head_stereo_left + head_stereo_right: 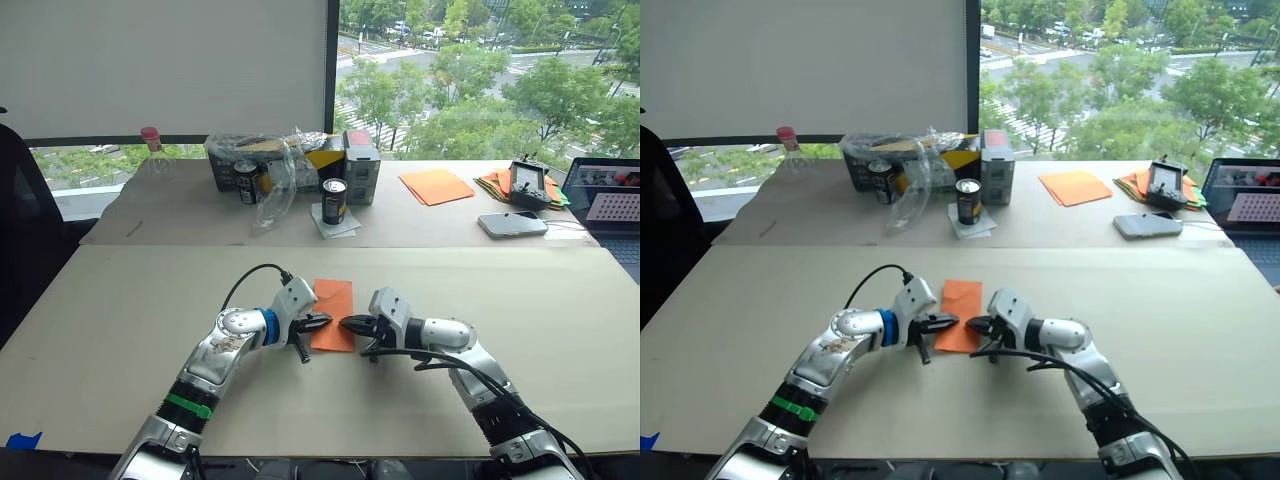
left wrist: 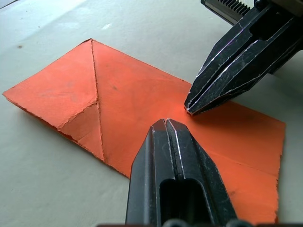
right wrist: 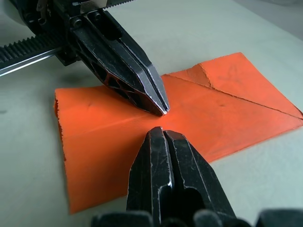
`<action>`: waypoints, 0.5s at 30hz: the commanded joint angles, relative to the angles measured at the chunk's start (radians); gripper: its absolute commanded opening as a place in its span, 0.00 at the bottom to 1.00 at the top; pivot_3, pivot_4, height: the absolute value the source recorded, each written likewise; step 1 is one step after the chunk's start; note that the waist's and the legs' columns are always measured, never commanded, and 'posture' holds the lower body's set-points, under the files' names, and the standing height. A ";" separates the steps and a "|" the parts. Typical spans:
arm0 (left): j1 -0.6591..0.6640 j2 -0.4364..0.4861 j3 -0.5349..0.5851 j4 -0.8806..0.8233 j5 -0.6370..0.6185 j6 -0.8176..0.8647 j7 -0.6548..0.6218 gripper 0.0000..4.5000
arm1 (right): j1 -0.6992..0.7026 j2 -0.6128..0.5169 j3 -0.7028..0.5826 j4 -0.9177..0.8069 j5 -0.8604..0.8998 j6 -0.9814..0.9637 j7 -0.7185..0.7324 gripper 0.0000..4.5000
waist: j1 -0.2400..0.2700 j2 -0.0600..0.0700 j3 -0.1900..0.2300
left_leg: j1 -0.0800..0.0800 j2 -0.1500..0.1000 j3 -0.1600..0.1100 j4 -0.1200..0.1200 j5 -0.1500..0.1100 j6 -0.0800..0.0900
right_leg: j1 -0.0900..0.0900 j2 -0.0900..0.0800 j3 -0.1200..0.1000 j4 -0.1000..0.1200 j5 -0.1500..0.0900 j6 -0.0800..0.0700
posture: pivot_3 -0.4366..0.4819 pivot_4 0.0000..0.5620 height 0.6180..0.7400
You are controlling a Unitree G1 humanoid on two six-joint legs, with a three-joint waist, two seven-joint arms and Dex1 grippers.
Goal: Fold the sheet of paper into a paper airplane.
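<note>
Left eye view has the sheet [image 1: 333,311] lying flat on the near table [image 1: 120,330], a narrow folded orange strip with its long axis running near to far. The left gripper [image 1: 320,322] comes in from the left and the right gripper [image 1: 349,323] from the right, so the tips face each other across the near half of the strip, close together but apart.

In the left wrist view the left gripper's fingers are pressed together, and the tip sits over the paper. The right gripper's fingers are likewise together, the point resting on or just above the sheet; contact cannot be told for certain. Neither gripper clamps anything.

The far end carries diagonal folded flaps meeting at a crease [image 2: 94,80], the start of a nose. A lengthwise crease [image 3: 118,124] runs along the strip between the two tips.

Both arms are about equally near the sheet, one on each long side. Any next fold probably turns on that lengthwise axis: one tip would pin it while the other lifts a long edge.
</note>
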 commanded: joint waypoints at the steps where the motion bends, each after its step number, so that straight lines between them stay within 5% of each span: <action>1: -0.011 0.003 -0.004 0.009 0.003 -0.006 -0.011 0.00 | 0.074 -0.044 0.041 -0.054 0.037 0.069 0.090 0.01 | 0.001 0.000 0.000 | 0.000 0.000 0.000 0.000 0.000 0.000 | 0.000 0.000 0.000 0.000 0.000 0.000 | 0.48 0.27 0.43; 15: -0.005 0.011 -0.006 0.004 0.005 -0.017 -0.026 0.00 | 0.129 -0.069 -0.057 -0.266 0.180 0.179 0.061 0.01 | -0.003 0.000 0.000 | 0.000 0.000 0.000 0.000 0.000 0.000 | 0.000 0.000 0.000 0.000 0.000 0.000 | 0.48 0.27 0.43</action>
